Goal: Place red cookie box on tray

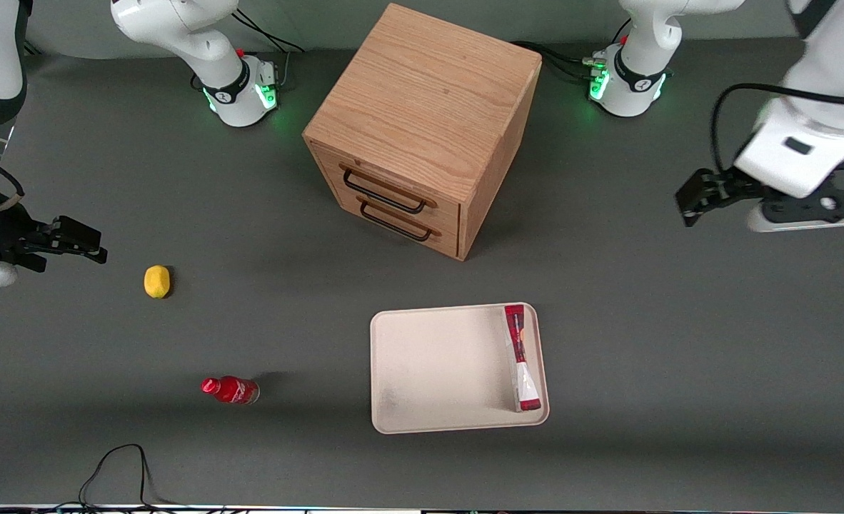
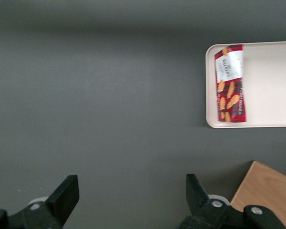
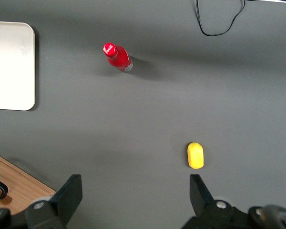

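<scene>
The red cookie box (image 1: 522,357) lies on the tray (image 1: 436,371), tucked against the rim on the side nearest the end effector (image 1: 690,203). That end effector hangs empty above bare desk (image 1: 679,343), fingers (image 2: 64,193) spread wide, well apart from the tray and nearer to the front camera than it. The wooden drawer cabinet (image 1: 422,128) stands on the desk near the tray.

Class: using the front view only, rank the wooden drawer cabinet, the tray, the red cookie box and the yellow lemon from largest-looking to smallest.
1. Wooden drawer cabinet
2. Tray
3. Red cookie box, leaning on the tray's rim
4. Yellow lemon

The gripper hangs open, toward the working arm's end of the table, holding nothing.
</scene>
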